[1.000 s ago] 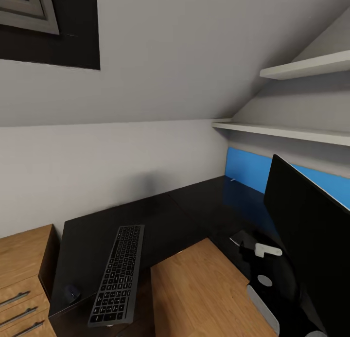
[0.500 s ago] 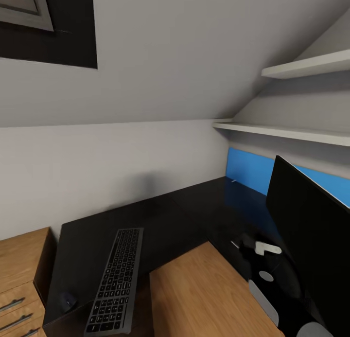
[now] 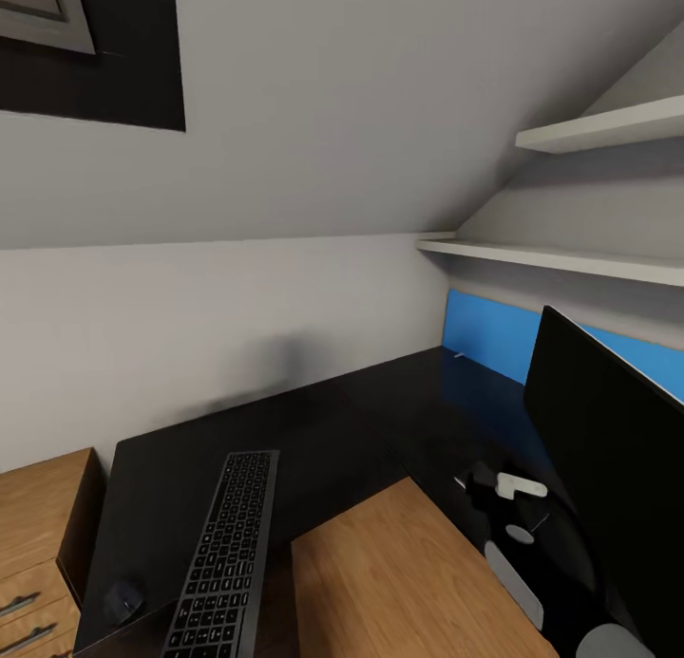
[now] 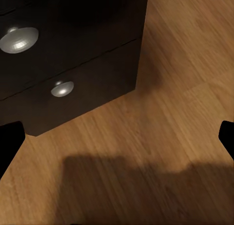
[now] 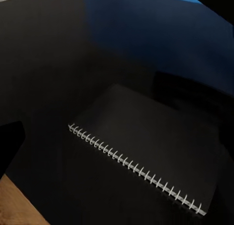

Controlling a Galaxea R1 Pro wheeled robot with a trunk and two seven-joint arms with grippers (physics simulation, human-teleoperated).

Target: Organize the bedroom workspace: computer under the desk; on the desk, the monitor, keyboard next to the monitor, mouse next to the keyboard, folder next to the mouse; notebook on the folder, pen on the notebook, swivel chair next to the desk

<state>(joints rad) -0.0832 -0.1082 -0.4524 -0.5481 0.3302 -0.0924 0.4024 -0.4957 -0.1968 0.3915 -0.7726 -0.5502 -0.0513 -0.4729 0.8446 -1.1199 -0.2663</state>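
Notebook [image 5: 146, 152] step: right gripper [image 5: 122, 137] hovers over it on tabletop [image 3: 313, 440], opening indeterminate, holding nothing visible. Next: descend, grasp edge.

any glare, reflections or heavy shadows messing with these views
Head view: the glossy desk mirrors the blue panel as a dim blue sheen; no hard glare. Right wrist view: very dark, the notebook nearly merges with the desk, only its pale spiral stands out. Left wrist view: a broad soft shadow lies across the wood floor below the drawer unit.
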